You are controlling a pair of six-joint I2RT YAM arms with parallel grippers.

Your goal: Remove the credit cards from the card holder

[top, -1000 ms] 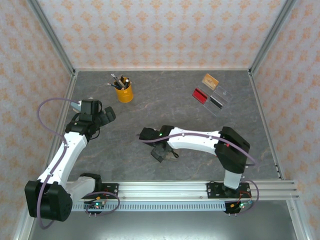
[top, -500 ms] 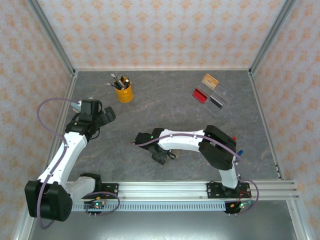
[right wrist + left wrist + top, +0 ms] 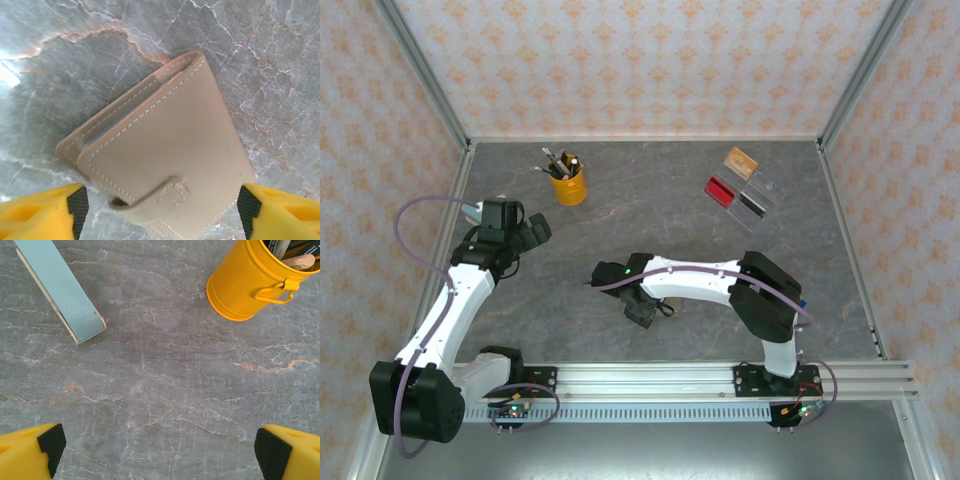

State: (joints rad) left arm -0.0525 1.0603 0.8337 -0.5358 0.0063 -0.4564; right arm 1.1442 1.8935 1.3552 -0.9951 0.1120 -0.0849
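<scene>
Elbow (image 3: 766, 290) swung left; right gripper (image 3: 160, 206) straddles card holder (image 3: 165, 145)

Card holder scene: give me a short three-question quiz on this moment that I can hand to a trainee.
1. True or false: the card holder lies folded on the table.
2. In the left wrist view, what stands on the table with the light-blue block? A) a yellow cup of pens B) a glass bottle C) a stapler
3. Which gripper straddles the card holder with its jaws apart, left or right?
Key: 1 true; 2 A; 3 right.
</scene>
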